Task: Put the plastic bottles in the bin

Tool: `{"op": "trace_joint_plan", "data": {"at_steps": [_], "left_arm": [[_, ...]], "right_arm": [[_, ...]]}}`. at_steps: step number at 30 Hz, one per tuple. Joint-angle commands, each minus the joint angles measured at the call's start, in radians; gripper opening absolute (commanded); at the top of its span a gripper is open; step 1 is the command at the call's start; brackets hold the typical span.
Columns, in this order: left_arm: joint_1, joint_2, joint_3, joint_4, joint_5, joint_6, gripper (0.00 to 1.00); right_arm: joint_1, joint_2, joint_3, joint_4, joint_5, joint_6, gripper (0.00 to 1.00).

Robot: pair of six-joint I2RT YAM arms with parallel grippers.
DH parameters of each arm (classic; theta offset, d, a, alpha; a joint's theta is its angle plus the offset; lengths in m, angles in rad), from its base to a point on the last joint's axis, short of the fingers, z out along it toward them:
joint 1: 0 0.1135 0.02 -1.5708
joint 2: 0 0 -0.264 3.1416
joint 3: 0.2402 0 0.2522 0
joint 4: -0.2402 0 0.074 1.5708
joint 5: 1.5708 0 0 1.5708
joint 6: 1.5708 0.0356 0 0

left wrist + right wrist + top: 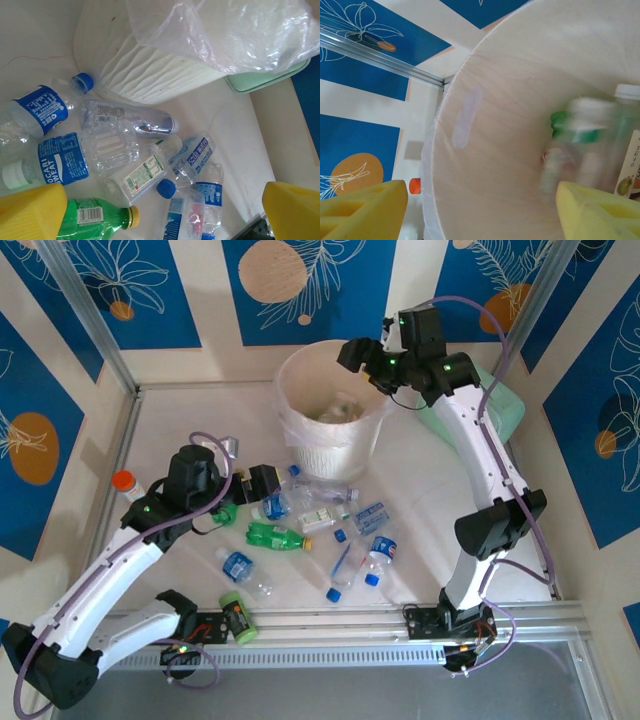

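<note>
**Open Grippers Over Bin and Scattered Bottles**

Seen from above, the bin (330,455) stands at the middle of the far edge of the table (180,420), with clear bottles already lying inside. The right gripper (352,355) hangs over its far right rim; from here its finger spread cannot be told. The plastic bottles (383,550) lie scattered from the foot of the bin toward the near edge, a green bottle (272,536) among them. The left gripper (268,485) is raised at the left side of the heap. A mint-green case (505,405) rests in the far right corner, an orange-capped jar (125,483) stands near the left edge, and a green can (237,618) lies at the near edge.

The left wrist camera shows that gripper's yellow fingers (30,212) spread wide, holding nothing. Below them lie blue-labelled and clear bottles, the green one nearest the left finger. Beyond them rises the ribbed wall of the bin, its thin plastic bag (225,30) draped over the rim.

The right wrist camera looks down into the bin. Its yellow fingers (362,210) stand well apart and grip nothing. Inside lies a blurred green-and-white bottle (570,130) — too smeared to read — beside a white-capped bottle (627,125) at the right.
</note>
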Motion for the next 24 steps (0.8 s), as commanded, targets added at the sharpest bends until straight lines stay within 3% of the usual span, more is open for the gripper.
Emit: {"op": "trace_joint_plan", "data": {"at_steps": [1,7,17,24], "left_arm": [[0.020,0.007,0.000,-0.014,-0.014,0.007,1.00],[0.030,-0.002,0.012,-0.040,-0.029,-0.008,1.00],[0.050,-0.055,-0.004,-0.079,-0.043,-0.036,1.00],[0.055,-0.061,-0.048,0.011,-0.006,-0.115,0.99]], "right_arm": [[0.002,-0.036,0.050,-0.045,0.022,-0.031,0.79],[0.043,-0.173,-0.059,-0.079,0.098,-0.068,0.79],[0.153,-0.619,-0.641,-0.081,0.299,-0.008,0.79],[0.197,-0.830,-0.984,-0.205,0.342,0.135,0.79]]}}
